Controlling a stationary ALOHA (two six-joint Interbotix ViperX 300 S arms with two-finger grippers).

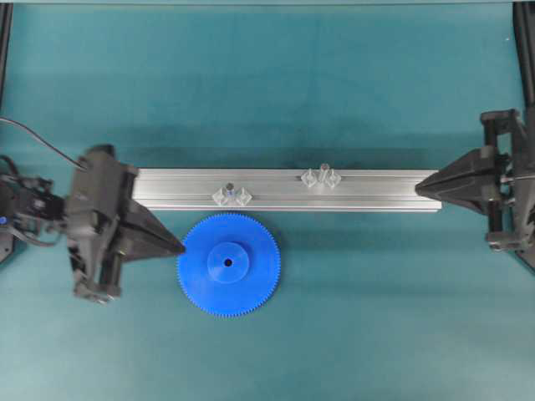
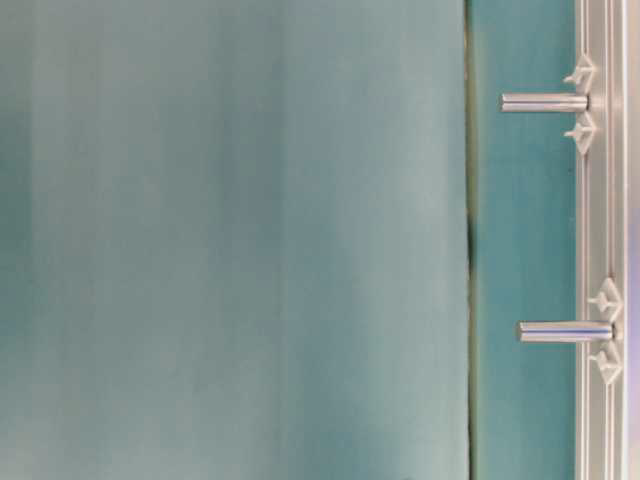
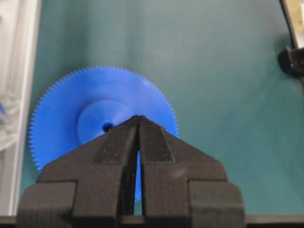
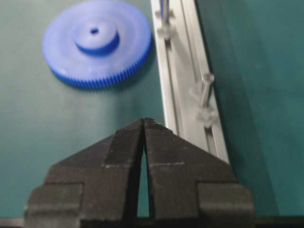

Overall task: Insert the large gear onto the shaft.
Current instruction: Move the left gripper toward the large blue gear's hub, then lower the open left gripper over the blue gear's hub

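The left gripper [image 1: 179, 247] has its jaws pressed together with nothing between them, its tip right at the left rim of the large gear [image 1: 229, 264]; from overhead, contact cannot be judged. In the left wrist view the closed tip hangs over the gear's raised hub, with bare teal mat [image 1: 376, 317] open to the right. The gear lies flat on the mat just in front of the aluminium rail [image 1: 284, 190], close beside its edge. On the rail beyond the gear stands the shaft [image 1: 230, 189] between clear base pieces, with a second pin [image 1: 323, 170] farther along. The right gripper [image 1: 420, 188] is likewise closed and empty, its tip at the rail's right end, well apart from the gear. No readable writing or labels show anywhere.
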